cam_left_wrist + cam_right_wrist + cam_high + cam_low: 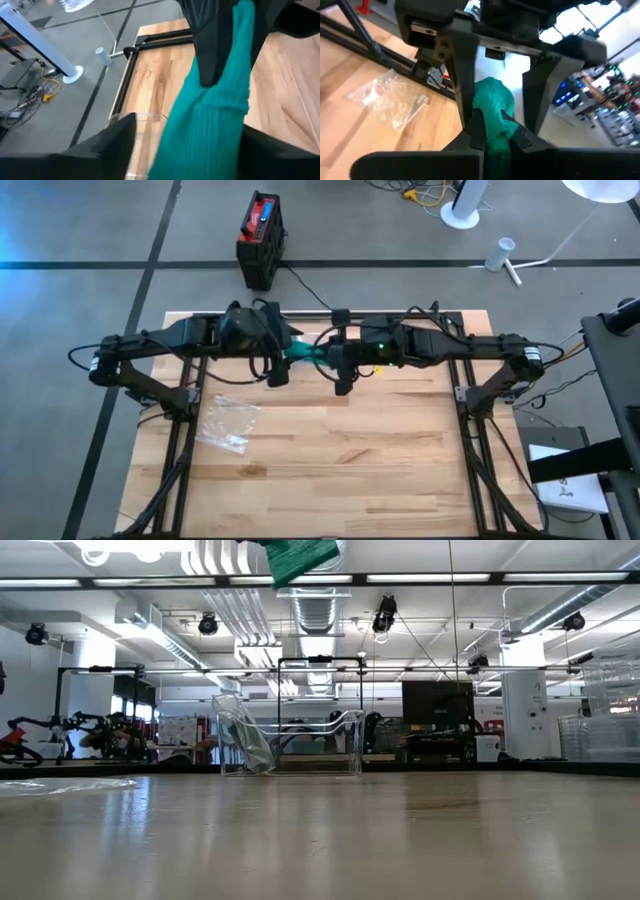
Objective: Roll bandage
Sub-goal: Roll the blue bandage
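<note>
Right now I'm pinching the green bandage (305, 352) in my right gripper (492, 131), midair above the table's (330, 470) far edge; left gripper (277, 370) spread around it. Soft, light, floppy; gripping near its end looks best.

arms (180, 340): black, jointed | cables: black loops | right arm (440, 345): green light

Site I operate in: open-plan robotics lab. Evidence: pale butcher-block wooden table (330, 450) on grey concrete floor (90, 220); exposed white ceiling ducts (315, 610); black-and-red power box (262, 238) at twelve o'clock; white lamp stand base (461, 216) at one o'clock.
</note>
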